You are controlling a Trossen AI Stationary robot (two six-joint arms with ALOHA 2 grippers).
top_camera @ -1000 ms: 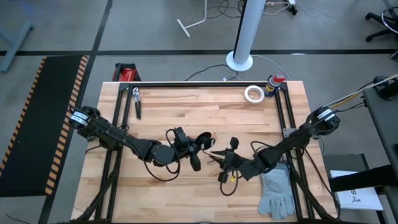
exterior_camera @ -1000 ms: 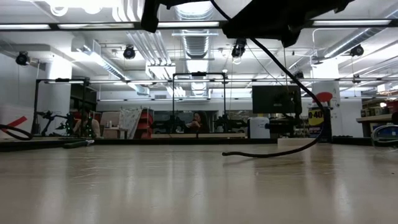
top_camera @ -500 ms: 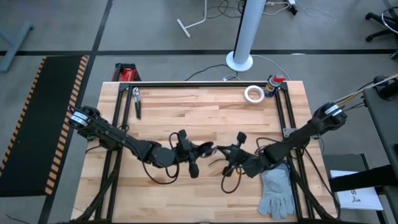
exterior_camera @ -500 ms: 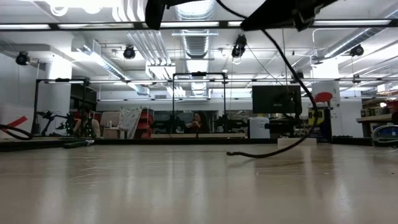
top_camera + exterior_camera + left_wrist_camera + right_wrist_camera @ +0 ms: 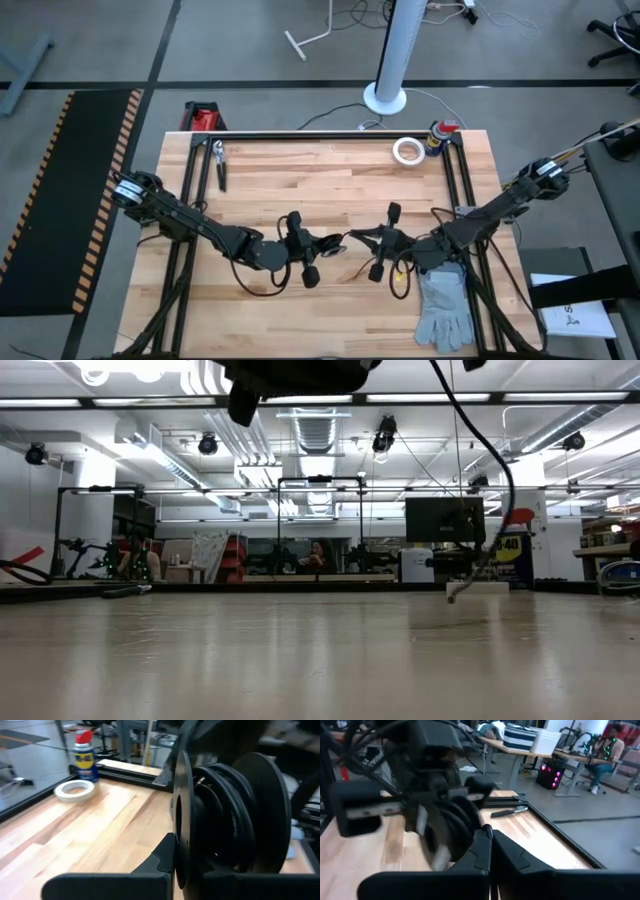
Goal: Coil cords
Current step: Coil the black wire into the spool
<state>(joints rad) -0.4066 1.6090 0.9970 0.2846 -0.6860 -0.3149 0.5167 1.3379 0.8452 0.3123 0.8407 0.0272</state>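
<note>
1. Left hand (image 5: pixel 303 250) hangs over the front-middle of the bench (image 5: pixel 330 180), holding the cord (image 5: pixel 335 241). In the left wrist view, black turns of cord (image 5: pixel 222 820) sit packed between two dark plates right at its fingers.
2. Right hand (image 5: pixel 383 243) is just beside the left one, facing it. They are near but not touching.
3. The right hand is narrow. In its own wrist view the two fingers (image 5: pixel 487 845) meet in the middle. The cord runs into it, but the actual pinch point is hidden.
4. A short black span of cord bridges the gap between the two hands in the high view.
5. The right wrist view shows the coiled turns (image 5: pixel 452 827) bunched on the left hand.
6. In the low view a loose tail of cord (image 5: pixel 490 510) drops in from above. Its light-tipped end hangs just over the bench top, and I cannot tell if it touches.
7. A grey glove (image 5: pixel 445 310) lies flat at the front right corner, near the right arm.
8. A white tape roll (image 5: pixel 407 151) lies at the back right of the bench, with a spray can (image 5: pixel 442 131) just beside it.
9. Pliers (image 5: pixel 219 163) lie at the back left, well apart from both hands.
</note>
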